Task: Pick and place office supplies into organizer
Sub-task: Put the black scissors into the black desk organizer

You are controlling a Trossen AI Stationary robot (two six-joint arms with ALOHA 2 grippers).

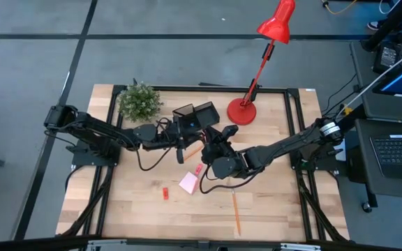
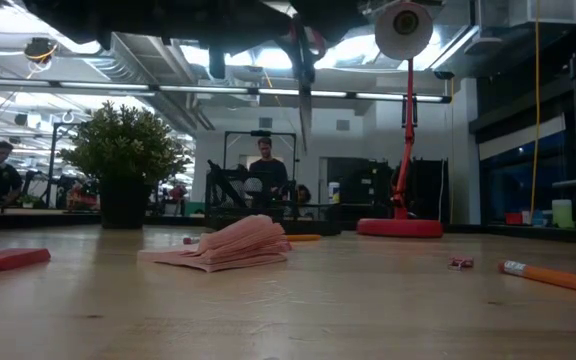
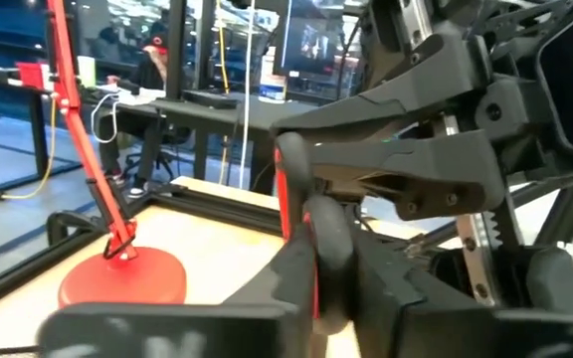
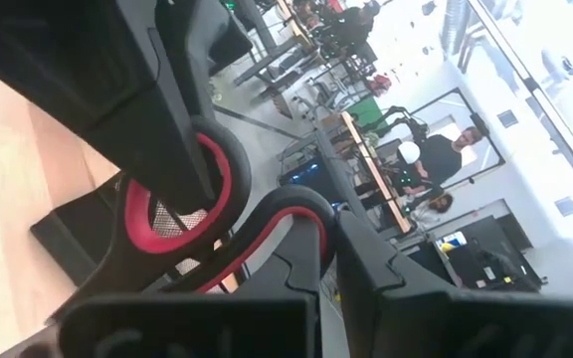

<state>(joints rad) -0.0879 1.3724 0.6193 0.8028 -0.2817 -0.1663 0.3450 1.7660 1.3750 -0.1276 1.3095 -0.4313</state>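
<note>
The red-handled scissors [image 4: 182, 214] hang blades-down between the two pincers, one handle loop held in the right pincer [image 4: 331, 234]. Below and just beside that pincer on the table lie the pink note pad [image 1: 188, 183], a small red block [image 1: 165, 193] and an orange pencil [image 1: 236, 213]. The black organizer [image 1: 195, 115] sits just beyond it.

Scissors [image 4: 182, 214] seen only in part in right wrist view: red loops partly covered by dark fingers [image 4: 296, 249], blades out of shot. Organizer [image 1: 195, 115] beside scissors half covered by arms in high view, compartments can be made out. In low view both grippers cropped off at top edge above scissors blades [image 2: 305, 95]. People behind blades too blurred to be read.
</note>
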